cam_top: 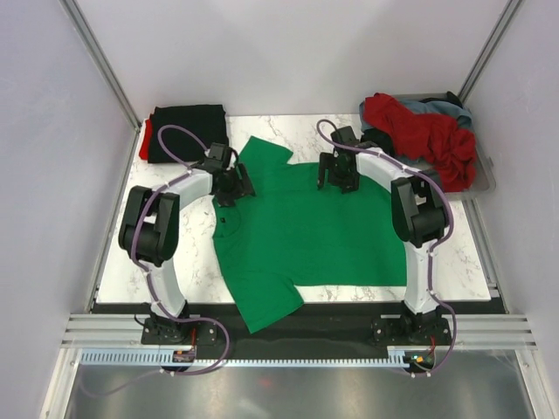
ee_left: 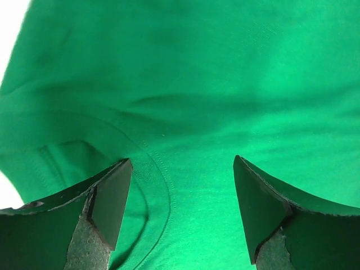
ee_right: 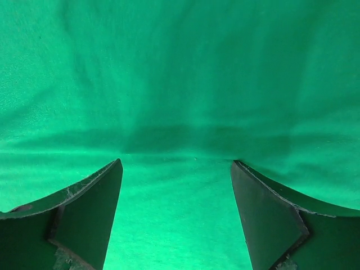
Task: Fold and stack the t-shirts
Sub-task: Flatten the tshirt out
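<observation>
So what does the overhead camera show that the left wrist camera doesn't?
Overhead only: the left arm and right arm, a folded black t-shirt at the far left, and a tray of crumpled shirts at the far right. Left wrist only: the collar stitching close up, between open fingers. Both: the table and the green t-shirt beneath the left gripper.

Left arm (cam_top: 166, 284) and right arm (cam_top: 419, 271): white links, black joint housings, purple cables (cam_top: 179, 133) looping up from black bases (cam_top: 166, 330) at the rail (cam_top: 498, 330). Left gripper (ee_left: 183, 166), right gripper (ee_right: 176, 166): dark wedge fingers (ee_left: 109, 205), frayed pads (ee_left: 84, 244).
</observation>
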{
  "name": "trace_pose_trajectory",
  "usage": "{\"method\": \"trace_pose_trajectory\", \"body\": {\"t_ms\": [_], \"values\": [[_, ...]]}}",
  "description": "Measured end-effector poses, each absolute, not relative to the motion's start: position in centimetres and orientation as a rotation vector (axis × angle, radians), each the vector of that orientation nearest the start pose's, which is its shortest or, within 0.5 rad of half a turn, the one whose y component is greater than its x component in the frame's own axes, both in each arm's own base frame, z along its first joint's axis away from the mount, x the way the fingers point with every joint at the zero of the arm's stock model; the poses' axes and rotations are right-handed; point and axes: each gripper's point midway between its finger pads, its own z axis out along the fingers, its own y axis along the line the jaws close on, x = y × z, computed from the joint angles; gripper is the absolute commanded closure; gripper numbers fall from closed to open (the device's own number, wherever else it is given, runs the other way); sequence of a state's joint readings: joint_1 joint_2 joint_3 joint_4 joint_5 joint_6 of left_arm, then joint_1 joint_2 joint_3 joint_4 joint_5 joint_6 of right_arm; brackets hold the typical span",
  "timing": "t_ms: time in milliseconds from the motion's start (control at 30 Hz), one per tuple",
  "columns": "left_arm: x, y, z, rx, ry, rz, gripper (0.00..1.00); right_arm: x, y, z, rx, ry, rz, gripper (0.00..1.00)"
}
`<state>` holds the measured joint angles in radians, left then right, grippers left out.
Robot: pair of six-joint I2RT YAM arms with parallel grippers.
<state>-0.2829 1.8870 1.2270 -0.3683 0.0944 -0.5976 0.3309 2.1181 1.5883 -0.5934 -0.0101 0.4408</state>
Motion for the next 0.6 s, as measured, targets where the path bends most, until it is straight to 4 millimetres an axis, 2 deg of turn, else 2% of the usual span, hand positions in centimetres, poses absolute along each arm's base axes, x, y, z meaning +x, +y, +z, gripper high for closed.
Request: {"method": "trace_pose_trajectory", "body": {"t_ms": [200, 333, 500, 600], "values": [[43.0, -10.9, 3.2, -0.462, 2.599, -0.354, 0.2, 48.6, 21.2, 3.1, 0.103, 2.662, 0.339, 0.14], [43.6, -9.2, 3.4, -0.466, 2.61, -0.307, 0.19, 50.6, 23.6, 3.5, 0.08, 2.633, 0.399, 0.13], [43.2, -8.6, 4.7, -0.443, 2.616, -0.276, 0.14, 49.8, 25.3, 3.5, 0.055, 2.652, 0.425, 0.11], [41.8, -8.5, 7.6, -0.419, 2.588, -0.272, 0.11, 49.1, 25.6, 3.9, 0.044, 2.667, 0.422, 0.08]]}}
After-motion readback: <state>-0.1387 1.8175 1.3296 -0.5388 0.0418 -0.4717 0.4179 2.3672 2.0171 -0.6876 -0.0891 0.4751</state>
